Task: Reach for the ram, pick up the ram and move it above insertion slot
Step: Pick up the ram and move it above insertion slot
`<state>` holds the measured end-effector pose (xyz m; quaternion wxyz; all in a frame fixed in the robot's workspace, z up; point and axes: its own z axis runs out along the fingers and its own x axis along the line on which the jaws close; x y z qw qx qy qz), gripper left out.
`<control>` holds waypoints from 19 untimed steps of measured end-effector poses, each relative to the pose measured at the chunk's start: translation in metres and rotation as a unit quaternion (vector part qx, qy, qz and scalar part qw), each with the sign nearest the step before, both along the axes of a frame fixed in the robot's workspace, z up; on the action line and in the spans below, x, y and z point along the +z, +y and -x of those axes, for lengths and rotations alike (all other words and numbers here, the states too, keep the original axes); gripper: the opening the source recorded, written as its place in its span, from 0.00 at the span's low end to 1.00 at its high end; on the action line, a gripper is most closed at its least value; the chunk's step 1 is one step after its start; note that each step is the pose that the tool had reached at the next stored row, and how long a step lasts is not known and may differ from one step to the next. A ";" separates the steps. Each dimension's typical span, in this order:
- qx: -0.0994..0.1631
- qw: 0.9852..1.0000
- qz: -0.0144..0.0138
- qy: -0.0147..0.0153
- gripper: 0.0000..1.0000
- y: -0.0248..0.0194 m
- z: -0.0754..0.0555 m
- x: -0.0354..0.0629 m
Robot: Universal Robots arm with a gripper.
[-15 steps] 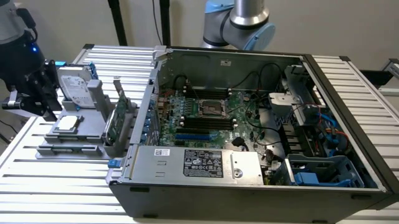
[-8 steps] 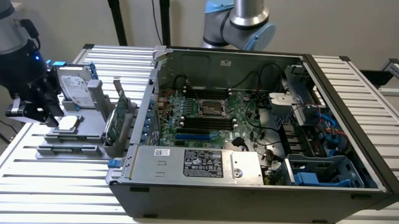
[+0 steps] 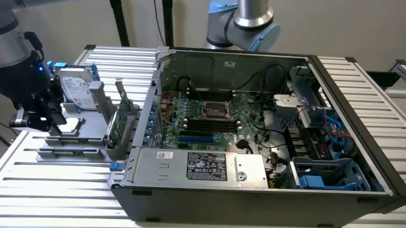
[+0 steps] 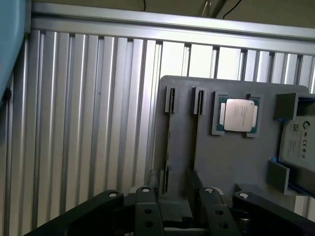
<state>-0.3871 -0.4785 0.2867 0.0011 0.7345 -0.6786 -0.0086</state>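
On the slatted table (image 3: pixel 355 95) stands an open computer case (image 3: pixel 254 190), its board (image 3: pixel 216 118) partly hidden by cables. Beside the case, toward the exterior view's left, sits a grey holder (image 3: pixel 89 130) with a hard drive (image 3: pixel 76 88), an upright green card (image 3: pixel 119 121) and a processor (image 4: pixel 238 114). The arm (image 3: pixel 13 42) is cut off by the picture edge. Its gripper (image 4: pixel 177 211) hangs over the holder's end away from the hard drive, jaws spread wide with nothing between them. The ram is hard to make out: two narrow slots (image 4: pixel 170 137) in the holder show thin dark lines, and I cannot tell whether one is the stick seen edge-on.
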 end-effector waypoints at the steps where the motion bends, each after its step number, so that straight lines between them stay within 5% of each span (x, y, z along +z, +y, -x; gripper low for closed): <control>1: 0.000 1.000 0.000 0.000 0.36 -0.0006 0.000 -0.0018; 19: -0.002 1.000 0.000 0.000 0.36 -0.0041 0.000 -0.0345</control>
